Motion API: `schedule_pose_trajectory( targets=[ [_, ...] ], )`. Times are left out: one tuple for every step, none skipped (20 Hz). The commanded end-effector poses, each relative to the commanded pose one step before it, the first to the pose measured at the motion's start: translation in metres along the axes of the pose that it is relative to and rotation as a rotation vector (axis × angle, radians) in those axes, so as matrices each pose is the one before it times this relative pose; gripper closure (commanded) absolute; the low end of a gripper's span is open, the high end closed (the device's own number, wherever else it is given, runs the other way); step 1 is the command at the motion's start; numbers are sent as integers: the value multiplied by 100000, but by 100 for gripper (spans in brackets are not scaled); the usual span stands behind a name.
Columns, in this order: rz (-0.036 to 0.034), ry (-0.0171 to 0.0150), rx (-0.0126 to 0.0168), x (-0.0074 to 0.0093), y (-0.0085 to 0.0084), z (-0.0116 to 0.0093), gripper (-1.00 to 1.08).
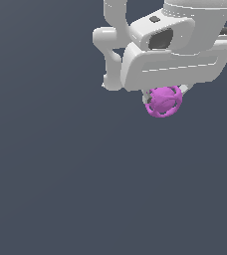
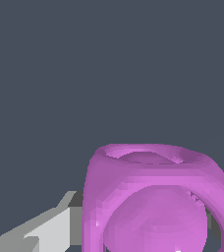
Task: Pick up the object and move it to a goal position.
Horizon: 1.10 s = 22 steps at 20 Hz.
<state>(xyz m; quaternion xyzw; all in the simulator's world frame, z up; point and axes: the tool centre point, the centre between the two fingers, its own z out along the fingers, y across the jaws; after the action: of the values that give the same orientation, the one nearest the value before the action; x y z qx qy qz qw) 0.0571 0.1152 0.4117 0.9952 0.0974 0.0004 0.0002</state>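
Observation:
The object [image 1: 164,101] is a small magenta ball of openwork bands. It hangs just under the white hand of my arm in the upper right of the exterior view. My gripper [image 1: 165,97] is shut on it; the hand hides most of both fingers. In the wrist view the object [image 2: 153,202] fills much of the picture, with an inner sphere showing through its bands. One grey-white finger [image 2: 50,231] presses against its side; the other finger is hidden behind the ball.
A plain dark blue-grey surface lies behind everything in both views. No other object, container or edge shows. The white arm links [image 1: 110,45] rise out of the top of the exterior view.

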Motion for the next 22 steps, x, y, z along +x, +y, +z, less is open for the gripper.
schedule_pose_trajectory(
  targets=[
    [29,-48,-2,385,-374,-1217,108],
    [34,-22,56,157,-89,-419,108],
    [0,0,0,144,-130,-417,108],
    [0,0,0,139,-124,-400,108],
    [0,0,0,134,-119,-382,108],
    [0,0,0,129,-113,-365,108],
    [0,0,0,125,-108,-348,108],
    [0,0,0,120,-102,-332,108],
    [0,0,0,116,-97,-315,108],
    [0,0,0,109,-90,-294,108],
    [0,0,0,100,-81,-265,108],
    [0,0,0,91,-72,-238,108],
    [0,0,0,83,-64,-213,108],
    [0,0,0,75,-57,-190,108],
    [0,0,0,68,-50,-169,108],
    [0,0,0,61,-44,-149,108],
    [0,0,0,55,-38,-131,108],
    [0,0,0,49,-33,-115,108],
    [0,0,0,44,-28,-100,108],
    [0,0,0,39,-24,-86,108],
    [0,0,0,34,-20,-74,108],
    [0,0,0,29,-17,-63,108]
  ],
)
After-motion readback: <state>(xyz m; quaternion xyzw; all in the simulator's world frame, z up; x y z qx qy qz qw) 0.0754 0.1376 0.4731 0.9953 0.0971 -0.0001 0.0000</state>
